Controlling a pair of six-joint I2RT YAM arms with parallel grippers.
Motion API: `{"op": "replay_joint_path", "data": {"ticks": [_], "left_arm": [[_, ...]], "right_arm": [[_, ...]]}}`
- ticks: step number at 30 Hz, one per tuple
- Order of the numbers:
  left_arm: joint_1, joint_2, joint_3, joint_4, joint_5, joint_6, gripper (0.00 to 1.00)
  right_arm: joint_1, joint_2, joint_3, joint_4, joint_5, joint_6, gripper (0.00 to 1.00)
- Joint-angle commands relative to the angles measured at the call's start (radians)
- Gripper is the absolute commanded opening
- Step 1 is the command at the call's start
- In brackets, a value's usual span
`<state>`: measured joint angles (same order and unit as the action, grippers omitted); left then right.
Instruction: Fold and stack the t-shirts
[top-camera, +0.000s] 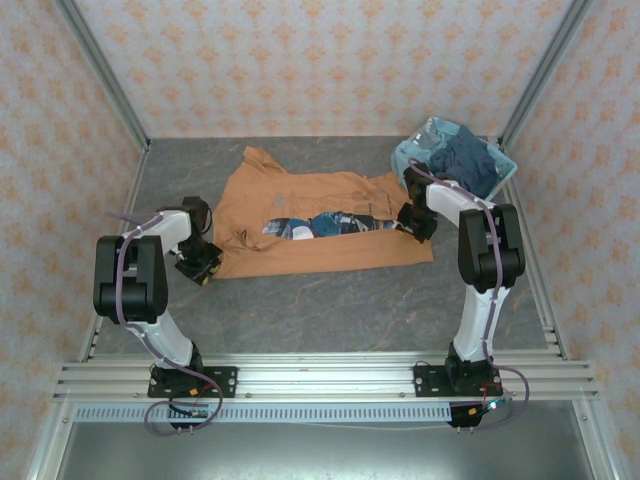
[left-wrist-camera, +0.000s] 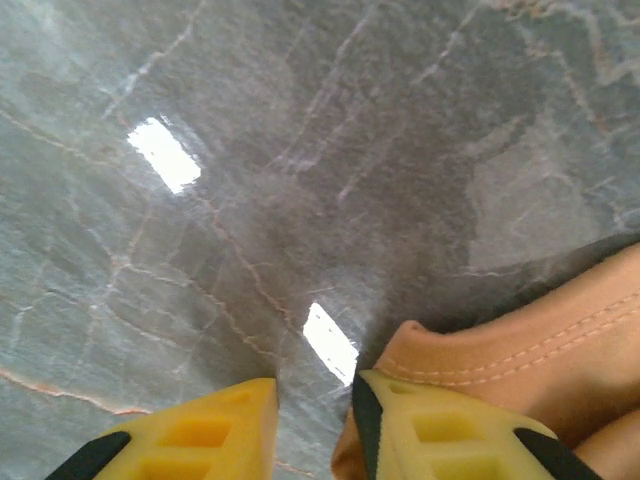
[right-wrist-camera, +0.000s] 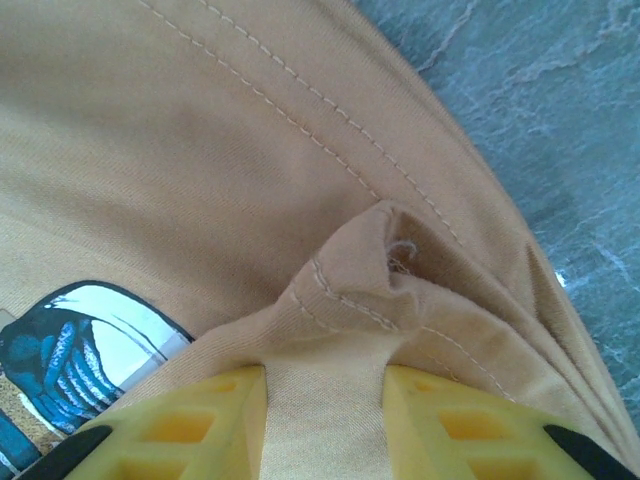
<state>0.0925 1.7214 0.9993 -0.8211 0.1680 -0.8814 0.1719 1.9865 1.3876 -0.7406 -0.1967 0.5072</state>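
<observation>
Orange-tan t-shirt (right-wrist-camera: 200, 150) cloth is seen lying as a flat band between the yellow fingers (right-wrist-camera: 180, 430) of the right gripper (right-wrist-camera: 325, 375). These fingers are held well apart, and the cloth is not squeezed between them. Just ahead of the fingertips a small stitched fold of hem is pushed up into a pucker. To the left of it, part of a blue and white print (right-wrist-camera: 70, 340) is shown on the shirt, and the grey marbled table (right-wrist-camera: 560, 120) is seen past the hem at the right.

The left gripper (left-wrist-camera: 315, 390) is likewise held with its fingers (left-wrist-camera: 200, 430) apart, by a narrower gap through which bare table (left-wrist-camera: 300, 150) is seen. A stitched edge of the shirt (left-wrist-camera: 540, 340) is laid against the finger on the right side of that view; nothing is clamped.

From above, the left gripper (top-camera: 198, 265) is placed at the near left corner of the shirt (top-camera: 300, 195) and the right gripper (top-camera: 413, 222) at its right edge. The shirt is spread across the middle of the table (top-camera: 330, 300), partly folded, with a strip of the print (top-camera: 330, 223) exposed along its centre. A light blue basket (top-camera: 405, 155) is set at the far right corner, near the right arm, and a dark navy garment (top-camera: 470, 160) is heaped in it.
</observation>
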Motion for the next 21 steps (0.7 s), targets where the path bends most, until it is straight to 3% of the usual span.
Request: {"op": "replay_joint_path", "data": {"ticks": [1,7,14,21], "left_arm": [[0.007,0.018,-0.037,0.068,-0.033,-0.066,0.23],[0.033,-0.006,-0.012,0.020,-0.111,-0.073,0.00],[0.122,-0.039,-0.003,-0.059,-0.152,0.010,0.00],[0.136,-0.028,0.018,-0.090,-0.106,0.070,0.00]], "right_arm": [[0.001,0.026,0.007,-0.038,-0.001,-0.012,0.36],[0.000,0.027,0.009,-0.044,0.017,-0.014,0.33],[0.001,0.043,0.018,-0.047,0.022,-0.018,0.30],[0.003,0.061,0.031,-0.046,-0.024,-0.026,0.29]]}}
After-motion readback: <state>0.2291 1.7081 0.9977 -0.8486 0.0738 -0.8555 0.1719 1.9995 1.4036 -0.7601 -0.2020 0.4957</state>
